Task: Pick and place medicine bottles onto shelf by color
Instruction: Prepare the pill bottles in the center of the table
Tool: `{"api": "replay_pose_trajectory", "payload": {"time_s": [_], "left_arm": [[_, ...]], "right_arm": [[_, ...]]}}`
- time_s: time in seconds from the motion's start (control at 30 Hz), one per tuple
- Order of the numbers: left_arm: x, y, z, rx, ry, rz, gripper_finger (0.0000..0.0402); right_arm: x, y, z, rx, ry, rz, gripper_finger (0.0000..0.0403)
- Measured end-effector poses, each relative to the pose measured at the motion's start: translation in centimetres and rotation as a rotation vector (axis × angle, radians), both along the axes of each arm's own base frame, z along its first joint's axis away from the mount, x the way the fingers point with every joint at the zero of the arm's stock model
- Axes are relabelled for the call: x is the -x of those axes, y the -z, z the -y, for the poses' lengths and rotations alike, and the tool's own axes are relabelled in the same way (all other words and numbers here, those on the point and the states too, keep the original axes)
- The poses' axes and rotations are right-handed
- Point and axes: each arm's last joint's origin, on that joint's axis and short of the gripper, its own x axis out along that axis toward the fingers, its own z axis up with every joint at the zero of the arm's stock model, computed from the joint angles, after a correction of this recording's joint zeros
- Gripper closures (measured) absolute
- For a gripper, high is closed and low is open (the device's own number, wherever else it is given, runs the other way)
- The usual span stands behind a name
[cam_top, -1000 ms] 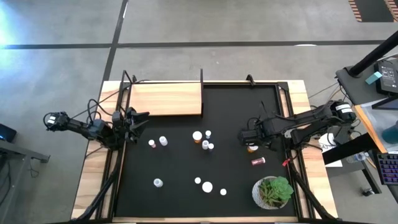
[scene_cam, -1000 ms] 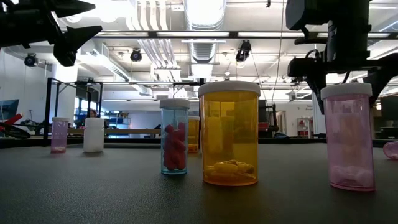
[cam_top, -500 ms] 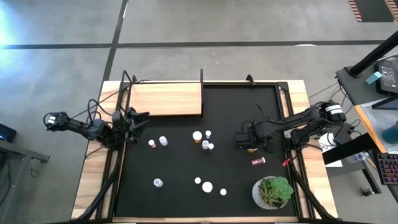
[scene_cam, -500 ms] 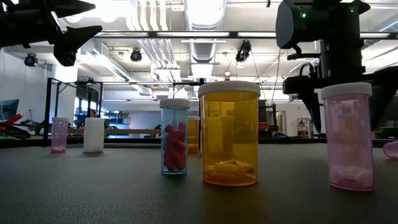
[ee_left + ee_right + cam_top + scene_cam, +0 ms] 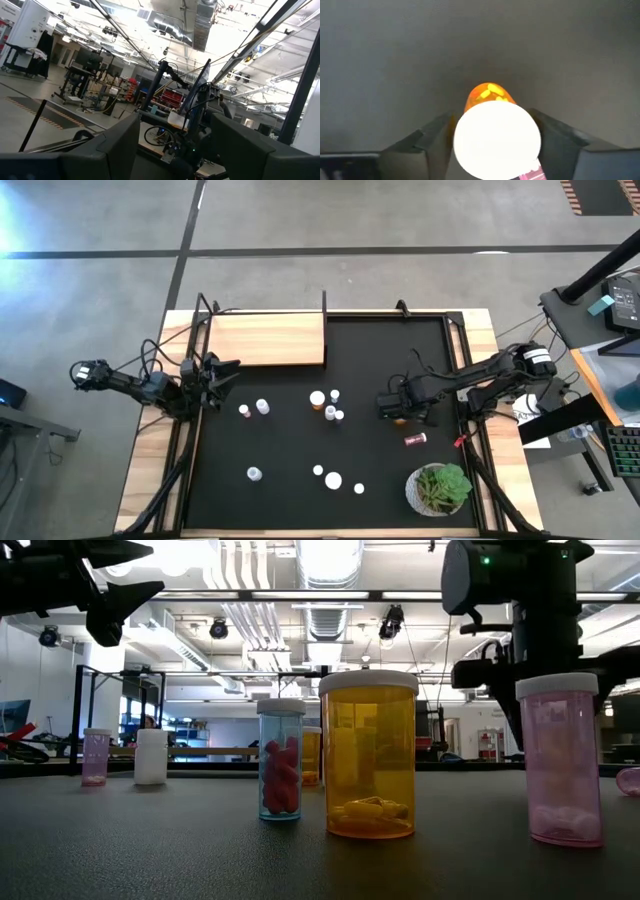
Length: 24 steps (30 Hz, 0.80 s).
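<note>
The mat (image 5: 300,470) covers most of the table. The shelf (image 5: 266,339) lies flat at the mat's 11 o'clock corner and carries no bottles. A plant (image 5: 440,488) stands at the 5 o'clock corner.

The right arm reaches in from 3 o'clock. The right gripper (image 5: 396,405) hangs over the mat right of centre, pointing straight down. The left gripper (image 5: 222,375) waits at the mat's 9 o'clock edge, raised clear of the surface, jaws parted and holding nothing.

Loose bottles stand scattered: a cluster (image 5: 326,406) at centre, two (image 5: 253,409) toward 9 o'clock, four (image 5: 333,478) toward 6 o'clock, and a dark red bottle (image 5: 415,439) lying on its side at 4 o'clock.

The target is the orange bottle (image 5: 489,100), white cap up. It stands upright directly beneath the right gripper, so its long axis is vertical and in line with the approach. In the right wrist view the cap fills the gap between the two fingers (image 5: 435,135). The jaws flank the cap closely; whether they grip it cannot be told.

Judgement: the right arm is far nearer this bottle than the left. The shelf lies toward 10 o'clock from this bottle, well apart.
</note>
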Motion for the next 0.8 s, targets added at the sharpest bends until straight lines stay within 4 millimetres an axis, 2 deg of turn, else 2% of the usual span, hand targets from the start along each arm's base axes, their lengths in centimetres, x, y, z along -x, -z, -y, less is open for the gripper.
{"api": "replay_pose_trajectory", "payload": {"time_s": [0.13,0.53,0.8], "left_arm": [[0.0,0.0,0.0,0.000,0.000,0.000,0.0173],[0.0,0.0,0.0,0.000,0.000,0.000,0.0173],[0.0,0.0,0.0,0.000,0.000,0.000,0.0173]], "right_arm": [[-0.3,0.0,0.0,-0.004,0.029,0.036,0.0211],[-2.3,0.4,0.7,0.012,0.058,0.189,0.0187],[-6.3,-0.4,1.7,0.021,-0.043,0.138,0.0192]]}}
